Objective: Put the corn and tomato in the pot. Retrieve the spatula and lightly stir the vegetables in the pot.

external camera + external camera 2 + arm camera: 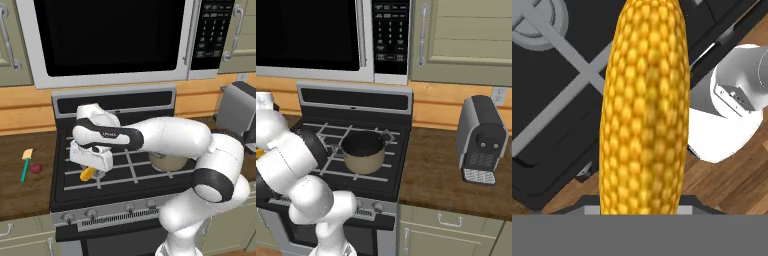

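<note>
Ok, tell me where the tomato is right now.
In the left base view the tomato sits on the wooden counter left of the stove, right beside the spatula, well away from the pot on the burners.

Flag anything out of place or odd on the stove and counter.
Nothing spilled or damaged. The tomato and spatula lie on the counter left of the stove; the corn is held in the pincer over the burners, away from the pot.

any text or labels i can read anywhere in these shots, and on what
Nothing reads clearly.
Microwave keypad: rows of pale button labels, too small to read.
Small white logo on the arm's dark wrist band: blurred, cannot be made out.
Coffee machine, stove knobs, corn: no markings visible.
</note>
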